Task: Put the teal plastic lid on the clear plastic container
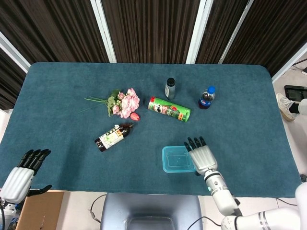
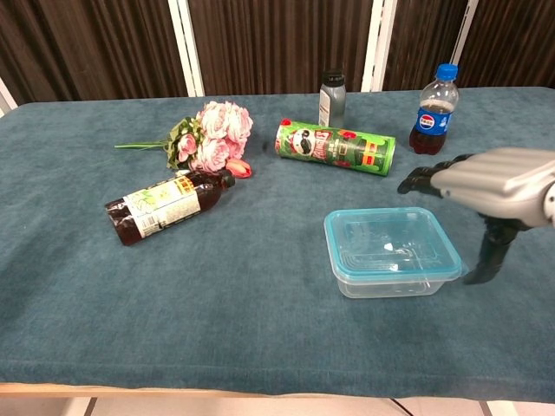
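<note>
- Chest view shows the teal lid point(image 2: 392, 243) sitting flat on the clear container point(image 2: 397, 281), its rim lined up all round as far as I can tell; I judge the placing done.
- Whether the lid is pressed fully home I cannot tell from here; a light push down may be all that is left.
- My right hand point(image 2: 494, 180) holds nothing: fingers stretched out and apart, thumb pointing down, just beside the container's right edge and not touching it.
- My left hand point(image 1: 21, 175) is visible only in the head view, off the table's near left corner, fingers apart, holding nothing.
- The container stands on the table point(image 1: 57, 96), near the front edge, right of the middle.
- Count of the task things: one lid, one container.
- Count of the rest: one bunch of pink flowers point(image 2: 208, 136), one dark bottle lying on its side point(image 2: 165, 205), one green chip can lying down point(image 2: 335, 146), one small grey bottle upright point(image 2: 331, 98), one cola bottle with a blue cap upright point(image 2: 434, 110).
</note>
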{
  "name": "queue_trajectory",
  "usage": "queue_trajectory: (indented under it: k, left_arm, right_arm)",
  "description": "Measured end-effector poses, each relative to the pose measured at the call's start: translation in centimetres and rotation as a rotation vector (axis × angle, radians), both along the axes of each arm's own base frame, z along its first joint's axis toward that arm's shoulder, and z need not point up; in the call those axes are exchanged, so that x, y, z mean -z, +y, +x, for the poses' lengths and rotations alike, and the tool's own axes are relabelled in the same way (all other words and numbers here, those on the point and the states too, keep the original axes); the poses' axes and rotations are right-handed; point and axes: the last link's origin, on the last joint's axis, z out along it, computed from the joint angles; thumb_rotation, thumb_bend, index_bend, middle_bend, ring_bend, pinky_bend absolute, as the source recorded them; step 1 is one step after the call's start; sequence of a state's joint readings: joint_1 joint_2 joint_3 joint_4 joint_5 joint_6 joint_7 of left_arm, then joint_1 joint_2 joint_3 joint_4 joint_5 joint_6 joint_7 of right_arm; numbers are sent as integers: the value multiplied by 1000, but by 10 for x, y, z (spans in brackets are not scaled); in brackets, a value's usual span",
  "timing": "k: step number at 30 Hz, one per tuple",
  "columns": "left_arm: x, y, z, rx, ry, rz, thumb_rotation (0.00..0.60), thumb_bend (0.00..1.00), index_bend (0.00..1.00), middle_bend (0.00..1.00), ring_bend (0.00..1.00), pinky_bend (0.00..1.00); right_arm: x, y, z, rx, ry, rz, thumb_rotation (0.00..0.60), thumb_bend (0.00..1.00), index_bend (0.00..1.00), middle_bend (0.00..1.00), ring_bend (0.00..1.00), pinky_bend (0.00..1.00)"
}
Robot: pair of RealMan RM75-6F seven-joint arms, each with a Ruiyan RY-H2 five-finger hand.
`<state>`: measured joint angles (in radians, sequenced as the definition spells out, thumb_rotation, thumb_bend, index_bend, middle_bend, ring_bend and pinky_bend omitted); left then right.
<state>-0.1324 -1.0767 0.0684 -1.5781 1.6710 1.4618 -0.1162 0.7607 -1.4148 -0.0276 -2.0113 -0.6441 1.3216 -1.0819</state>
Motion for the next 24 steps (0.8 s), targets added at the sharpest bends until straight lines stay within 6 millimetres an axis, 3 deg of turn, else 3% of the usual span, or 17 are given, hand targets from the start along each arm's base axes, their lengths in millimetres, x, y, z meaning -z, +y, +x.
queue_trajectory:
  k: [3, 13, 18, 24]
  left_arm:
    - [0, 0, 0, 0, 1, 0, 600, 442, 0, 86, 61, 72]
    - [1, 3, -1, -14, 13, 10, 600, 442, 0, 86, 61, 71]
    - [-1, 7, -6, -42, 15, 24, 600, 442, 0, 86, 61, 71]
    - [-9, 17, -11, -68, 4, 56, 600, 442, 0, 86, 61, 72]
  right_arm:
    - [-14, -1, -1, -20, 1, -17, 600, 143, 47, 103, 0, 0]
    - [-26, -7, 20, -81, -203, 49, 600, 142, 429, 103, 0, 0]
    - [-19, -23, 38, -105, -251, 100, 600, 145, 502, 104, 0, 0]
    - [-10, -46, 52, -132, -265, 118, 600, 147, 505, 103, 0, 0]
